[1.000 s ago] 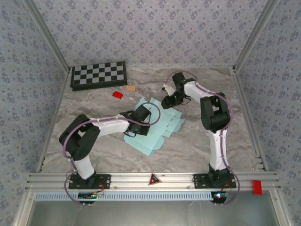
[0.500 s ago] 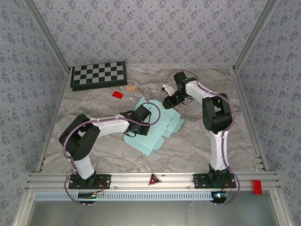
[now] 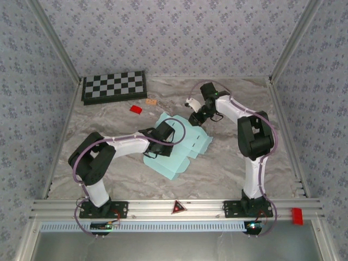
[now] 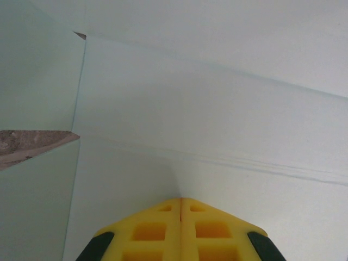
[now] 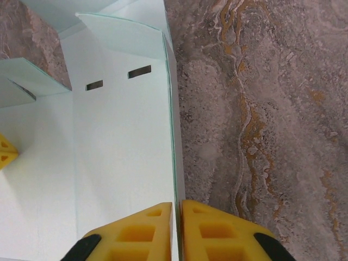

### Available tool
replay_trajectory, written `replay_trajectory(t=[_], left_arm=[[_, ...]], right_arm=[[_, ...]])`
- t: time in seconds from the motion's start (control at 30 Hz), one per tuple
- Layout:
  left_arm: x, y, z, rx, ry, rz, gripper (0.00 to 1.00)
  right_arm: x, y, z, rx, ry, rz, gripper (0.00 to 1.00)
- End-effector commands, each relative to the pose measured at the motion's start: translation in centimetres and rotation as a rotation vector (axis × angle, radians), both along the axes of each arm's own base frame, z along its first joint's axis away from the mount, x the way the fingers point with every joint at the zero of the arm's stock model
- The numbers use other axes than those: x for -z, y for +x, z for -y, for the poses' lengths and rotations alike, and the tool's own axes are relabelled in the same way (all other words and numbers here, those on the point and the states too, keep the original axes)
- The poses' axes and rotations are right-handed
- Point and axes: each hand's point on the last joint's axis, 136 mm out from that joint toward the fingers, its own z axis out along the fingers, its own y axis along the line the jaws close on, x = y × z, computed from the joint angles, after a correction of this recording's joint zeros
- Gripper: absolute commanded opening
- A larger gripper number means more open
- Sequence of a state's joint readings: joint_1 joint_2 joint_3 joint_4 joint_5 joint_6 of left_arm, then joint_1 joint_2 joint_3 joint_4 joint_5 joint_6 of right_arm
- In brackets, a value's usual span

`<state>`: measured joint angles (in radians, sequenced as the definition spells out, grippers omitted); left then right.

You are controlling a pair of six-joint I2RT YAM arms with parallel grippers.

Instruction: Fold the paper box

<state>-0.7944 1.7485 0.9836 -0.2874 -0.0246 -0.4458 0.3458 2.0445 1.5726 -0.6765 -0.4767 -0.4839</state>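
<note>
Here right end effector (image 5: 176, 209) pinches paper box (image 5: 119, 152) edge; table (image 5: 261, 136) alongside.

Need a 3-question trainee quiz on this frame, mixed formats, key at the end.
1. True or false: the left gripper stands wide open above the paper box.
2. What sits between the fingers of the right gripper? A) a red block B) the paper box's edge C) nothing
3. How many slits show in the card in the right wrist view?
Key: 1 false: it is shut, with its tips on the card. 2 B. 3 two.
</note>
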Motion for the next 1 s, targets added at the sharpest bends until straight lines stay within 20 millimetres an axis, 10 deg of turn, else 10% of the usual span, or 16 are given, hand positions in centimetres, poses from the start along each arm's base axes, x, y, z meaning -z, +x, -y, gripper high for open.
replay_trajectory(t=[0.0,0.7,0.97], left_arm=[[1.1,-0.5,-1.5,-0.008,0.075,-0.014,0.00],[-0.5,-0.1,-1.2,-0.014,0.025,0.041,0.00],[-2.8,0.5,-2.3,-0.075,-0.025,0.115,0.18]], right_arm=[[-0.8,-0.3,-0.1,-0.041,-0.026,0.055,0.08],[-4.5,1.4,0.1,-0.039,-0.064,0.281,0.00],[-7.1,2.3,0.6,-0.064,-0.160,0.463,0.00]])
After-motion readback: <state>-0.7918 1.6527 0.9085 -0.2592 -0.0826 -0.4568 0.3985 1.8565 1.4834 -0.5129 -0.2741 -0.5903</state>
